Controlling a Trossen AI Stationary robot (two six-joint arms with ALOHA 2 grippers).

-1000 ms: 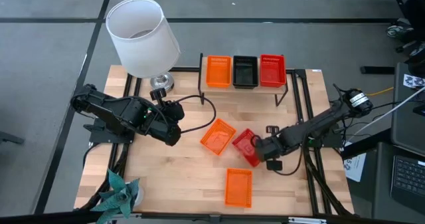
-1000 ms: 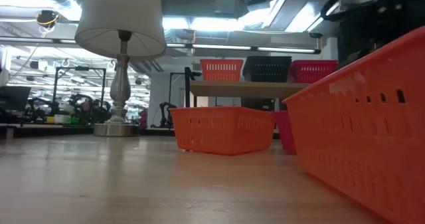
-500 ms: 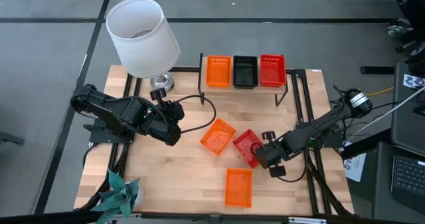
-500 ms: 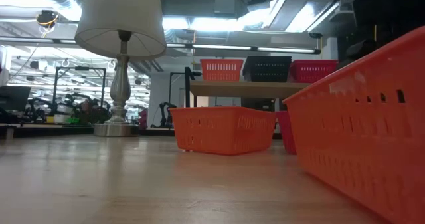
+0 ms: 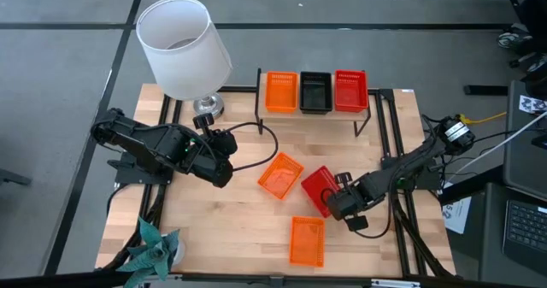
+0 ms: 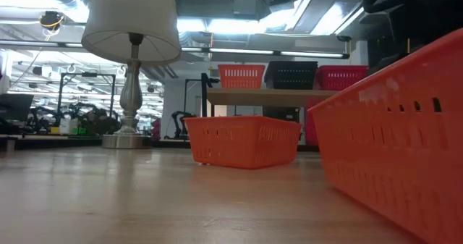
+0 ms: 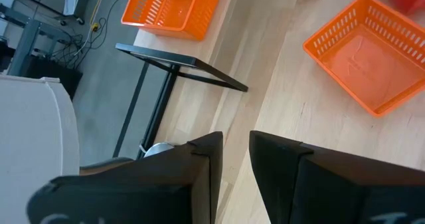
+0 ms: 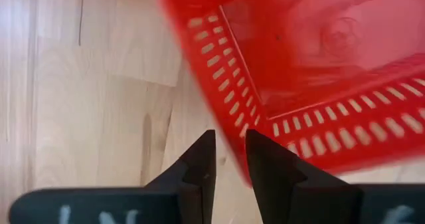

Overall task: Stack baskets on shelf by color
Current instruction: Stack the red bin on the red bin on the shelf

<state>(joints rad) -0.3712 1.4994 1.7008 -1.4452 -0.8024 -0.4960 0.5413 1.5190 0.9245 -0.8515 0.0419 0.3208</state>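
Observation:
On the shelf at the far edge sit an orange basket, a black one and a red one. Two orange baskets rest flat on the table, one at the middle and one near the front edge. My right gripper points down at the near corner of a red basket and is shut on it. My left gripper hangs raised over the table's left half, slightly open, with nothing between its fingers. My right gripper has the red basket by its wall beside a corner, coming from above with the fingers pointing down. One finger stands outside the wall and the other over the basket's side; the fingertips hide the exact contact. In the low view the basket is off the tabletop.
A lamp with a white shade stands at the far left. A paper plant sits at the near left corner. Bare wood lies between the shelf and the loose baskets.
My right gripper has gone a little toward the table's near edge and rolled about its pointing line. The red basket has come with it, turned somewhat, and risen off the table.

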